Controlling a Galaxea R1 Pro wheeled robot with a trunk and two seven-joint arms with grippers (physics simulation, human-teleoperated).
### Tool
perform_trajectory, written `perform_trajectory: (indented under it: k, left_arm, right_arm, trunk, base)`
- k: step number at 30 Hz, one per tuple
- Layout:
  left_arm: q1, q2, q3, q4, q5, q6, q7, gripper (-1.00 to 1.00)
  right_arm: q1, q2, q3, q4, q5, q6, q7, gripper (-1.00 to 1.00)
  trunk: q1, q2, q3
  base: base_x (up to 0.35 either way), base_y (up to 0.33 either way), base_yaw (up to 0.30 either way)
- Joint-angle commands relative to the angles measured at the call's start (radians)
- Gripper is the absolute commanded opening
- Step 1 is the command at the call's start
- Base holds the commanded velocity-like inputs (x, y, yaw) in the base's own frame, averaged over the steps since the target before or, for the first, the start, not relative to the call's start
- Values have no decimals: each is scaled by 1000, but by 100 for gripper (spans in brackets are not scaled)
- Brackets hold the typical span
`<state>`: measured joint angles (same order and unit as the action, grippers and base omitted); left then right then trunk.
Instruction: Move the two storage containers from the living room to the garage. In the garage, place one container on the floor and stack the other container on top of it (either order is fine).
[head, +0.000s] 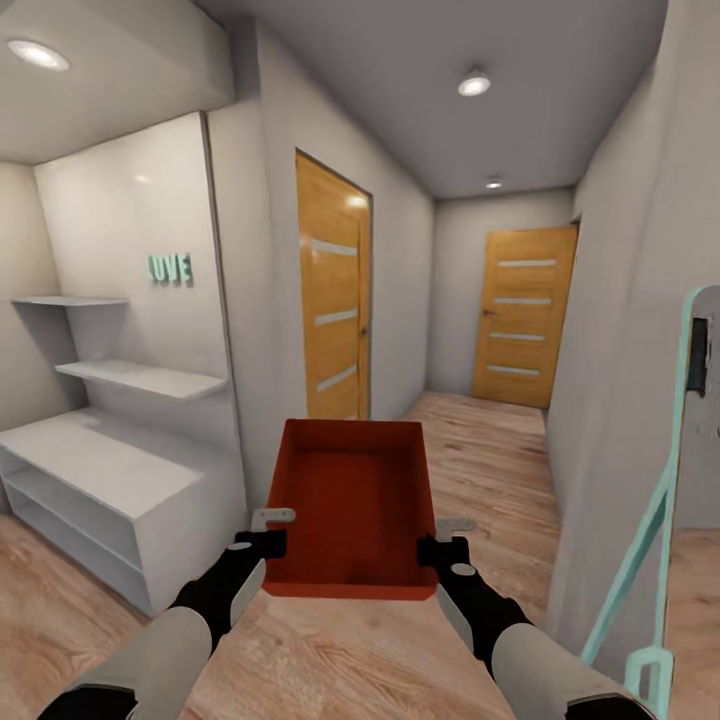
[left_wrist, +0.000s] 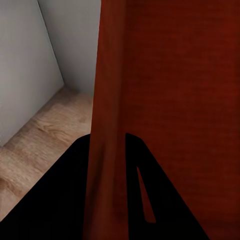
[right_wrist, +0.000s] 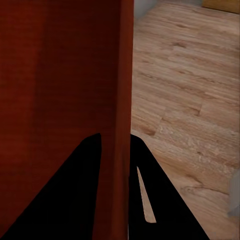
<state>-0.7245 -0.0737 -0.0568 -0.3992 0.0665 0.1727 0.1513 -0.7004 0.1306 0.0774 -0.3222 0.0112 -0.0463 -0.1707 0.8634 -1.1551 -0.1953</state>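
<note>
Currently you carry one storage container (head: 355, 505) between both arms in a wood-floored hallway. Left pincer (head: 262, 540) is clamped on its left wall, right pincer (head: 436, 548) on its right wall; each wall sits between the fingers. Long axis points far, toward the far door (head: 523, 315).

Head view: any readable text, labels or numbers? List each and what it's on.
"LOVE": raised mint-green letters on the white wall panel above the shelves; the second letter is blurred, so the reading is likely, not certain.
The orange-red bin held by both grippers carries no label.
The two wooden doors show pale stripes, no text.
</note>
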Motion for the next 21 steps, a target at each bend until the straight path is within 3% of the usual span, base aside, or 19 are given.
perform_trajectory:
  k: [1,21]
  left_arm:
    - [-1,2,23,-6,-16,-18,68,-100]
    - [-1,2,22,-6,-16,-18,69,-100]
  right_arm:
    - [-1,-29,-10,4,-4,-2,-94,-100]
    - [-1,-29,-10,6,-4,0,-93,-100]
  trunk:
    - [1,-1,-1]
    - [1,-1,-1]
  base:
    - [301,220,-148]
    - [301,220,-279]
